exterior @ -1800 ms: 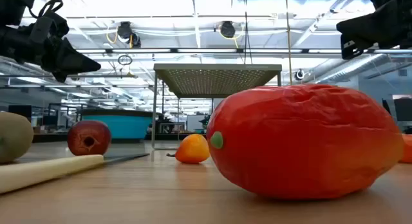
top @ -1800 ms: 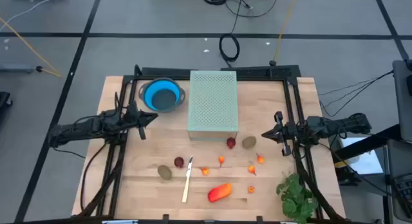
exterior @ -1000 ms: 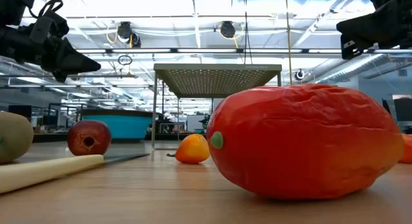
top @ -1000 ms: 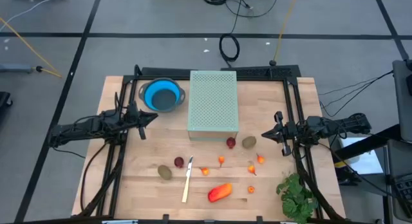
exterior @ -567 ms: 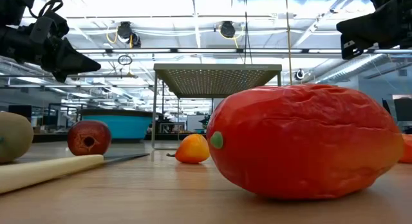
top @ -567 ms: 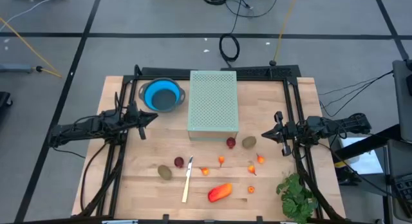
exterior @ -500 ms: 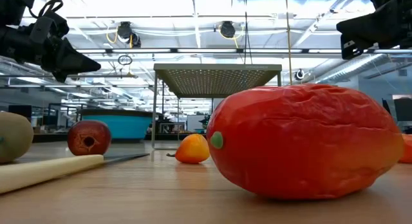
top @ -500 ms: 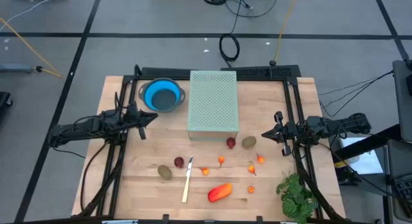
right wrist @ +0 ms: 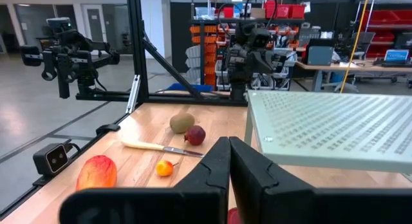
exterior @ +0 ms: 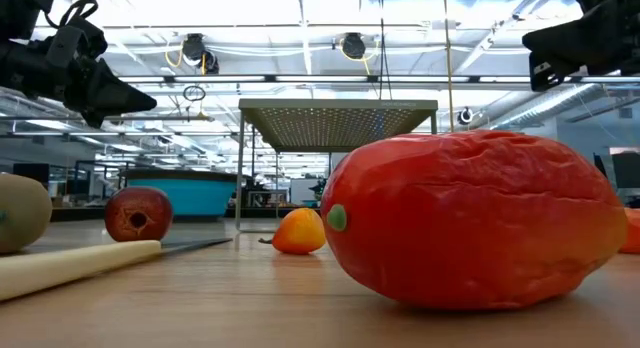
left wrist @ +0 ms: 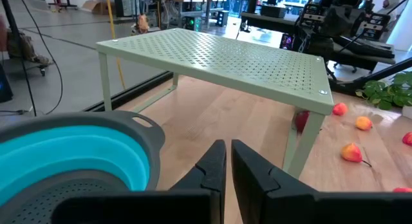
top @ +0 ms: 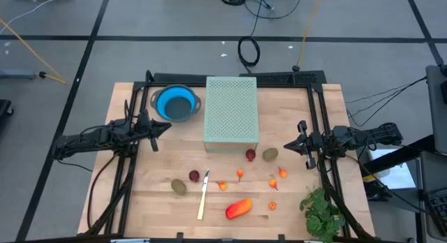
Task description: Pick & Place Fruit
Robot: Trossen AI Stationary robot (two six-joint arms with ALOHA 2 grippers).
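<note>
Standing over the wooden surface (top: 140,194), I see both arms parked above its side edges with nothing in them. At nine o'clock the left tool (top: 165,126) hangs with its fingers pressed together, just beside the blue collapsible bowl (top: 174,103). At three o'clock the right tool (top: 288,146) is likewise closed and empty, its tip near the olive-brown kiwi (top: 270,154).

A pale green perforated stand (top: 231,112) fills the middle of the twelve o'clock half of the surface. All the fruit lies loose toward six o'clock. One dark red ball (top: 250,155) sits at the stand's near edge beside that kiwi. A second dark red ball (top: 194,176) and a second kiwi (top: 179,187) rest toward seven o'clock, next to the pale-handled knife (top: 203,195). Small orange bits (top: 239,174) are scattered between the knife and the right arm. The red-orange oblong fruit (top: 238,209) lies nearest six o'clock, close in front of the low camera. A leafy green bunch (top: 321,214) sits at the five o'clock corner.
</note>
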